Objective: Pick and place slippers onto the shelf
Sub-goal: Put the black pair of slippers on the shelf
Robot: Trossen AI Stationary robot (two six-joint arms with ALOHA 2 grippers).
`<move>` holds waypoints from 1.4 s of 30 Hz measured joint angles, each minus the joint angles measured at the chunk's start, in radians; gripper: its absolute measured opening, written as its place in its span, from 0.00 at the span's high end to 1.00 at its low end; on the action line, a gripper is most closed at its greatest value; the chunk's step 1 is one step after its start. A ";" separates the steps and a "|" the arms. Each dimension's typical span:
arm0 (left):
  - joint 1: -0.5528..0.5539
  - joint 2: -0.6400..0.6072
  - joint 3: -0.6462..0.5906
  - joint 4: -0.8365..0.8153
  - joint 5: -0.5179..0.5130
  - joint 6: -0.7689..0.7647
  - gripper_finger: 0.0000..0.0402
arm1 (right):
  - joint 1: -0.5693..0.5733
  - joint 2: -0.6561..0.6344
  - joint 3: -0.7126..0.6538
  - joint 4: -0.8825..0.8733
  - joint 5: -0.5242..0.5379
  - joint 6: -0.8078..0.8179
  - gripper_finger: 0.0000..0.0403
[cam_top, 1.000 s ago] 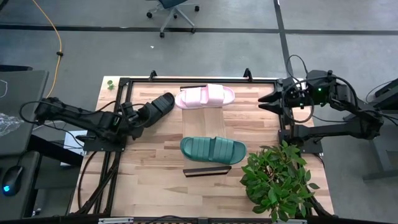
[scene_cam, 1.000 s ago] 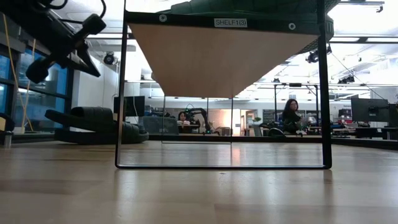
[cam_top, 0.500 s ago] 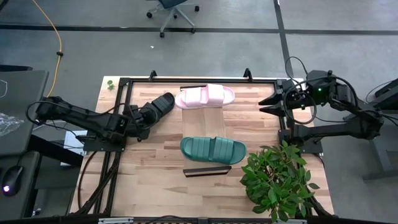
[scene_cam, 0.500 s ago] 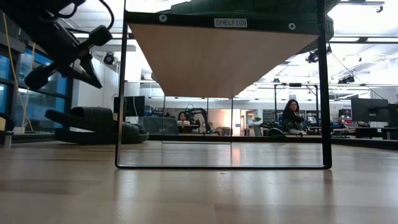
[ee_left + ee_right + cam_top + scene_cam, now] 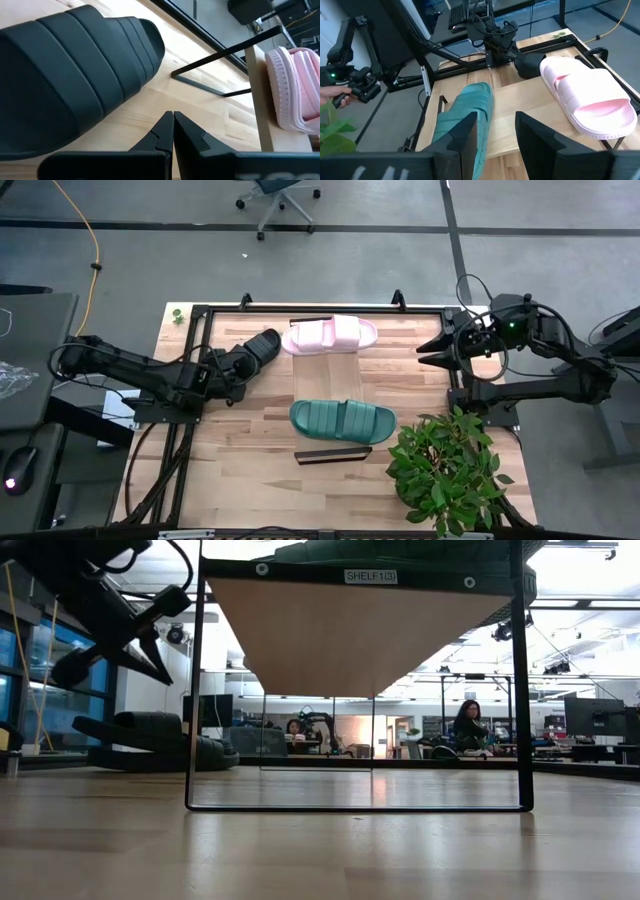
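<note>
Black slipper (image 5: 255, 348) lies on the worktop (image 5: 250, 430) just beside the shelf (image 5: 334, 370); left gripper (image 5: 232, 371) sits closed at its heel, empty. Open wide first, then straddle the ribbed strap. Right gripper (image 5: 428, 348) open, parked

slippers: 3 — teal (image 5: 342, 419), pink (image 5: 330, 335), black (image 5: 255, 348)
shelf (image 5: 335, 370): 1
potted plant (image 5: 447, 470): 1
arms: 2

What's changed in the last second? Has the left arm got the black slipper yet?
Not yet. The left gripper, shut and empty, edged toward the black foam slide sandal, which lies untouched on the table. The pink sandal, teal sandal and open right gripper stayed put.
</note>
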 joint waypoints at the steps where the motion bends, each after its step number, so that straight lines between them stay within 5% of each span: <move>1: 0.000 0.000 0.009 -0.012 0.000 0.000 1.00 | 0.000 0.000 0.000 0.000 0.000 0.000 0.69; 17: 0.007 0.128 0.156 -0.228 0.050 -0.008 1.00 | 0.000 -0.017 0.000 -0.021 -0.010 -0.027 0.69; 42: 0.008 0.042 0.156 -0.426 0.109 0.073 1.00 | 0.000 -0.028 0.000 -0.024 0.003 -0.019 0.69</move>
